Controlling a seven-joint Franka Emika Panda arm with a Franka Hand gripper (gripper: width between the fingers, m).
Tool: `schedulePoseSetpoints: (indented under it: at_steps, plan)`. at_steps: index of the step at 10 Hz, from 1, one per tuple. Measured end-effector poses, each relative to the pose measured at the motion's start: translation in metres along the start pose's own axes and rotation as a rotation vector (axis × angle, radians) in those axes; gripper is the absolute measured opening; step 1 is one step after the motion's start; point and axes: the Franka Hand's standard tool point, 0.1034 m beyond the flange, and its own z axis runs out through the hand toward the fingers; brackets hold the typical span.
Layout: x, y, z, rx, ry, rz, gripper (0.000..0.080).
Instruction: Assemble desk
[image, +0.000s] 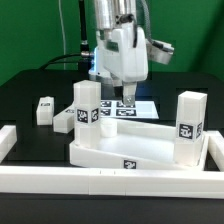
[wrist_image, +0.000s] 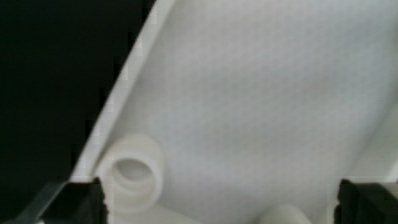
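Exterior view: the tabletop (image: 130, 150) is lying rims-up on the black surface (image: 25, 95), and the gripper (image: 124, 95) is hovering over the tabletop's far edge.
Gripper: its jaws are standing wide apart and are gripping nothing.
Done: two legs are standing upright on the tabletop. One is at its corner toward the exterior view's left (image: 86, 105), the other at its corner toward the exterior view's right (image: 190, 118). Both are looking seated, though how tightly cannot be told.
Left to do: two more legs are lying loose on the surface, off the tabletop toward the exterior view's left. One is just beside the tabletop (image: 62, 121) and one is farther out (image: 42, 109).
Wrist view: the camera is looking down onto the tabletop's inner face, where one round socket (wrist_image: 134, 172) is showing with no leg in it.
Progress: the desk is looking roughly half assembled, with two legs waiting to be picked up and fitted.
Count: one tabletop; four legs, two upright and two loose; one socket in the wrist view; one gripper.
Other things: the marker board (image: 140, 108) is lying just behind the tabletop, and a white border rail (image: 100, 182) is running in front of it.
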Motion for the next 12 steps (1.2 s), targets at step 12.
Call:
schedulePoseSetpoints:
  at_steps: [12]
  plan:
    - [-0.015,0.015,0.034,-0.067,-0.054,0.656,0.0649]
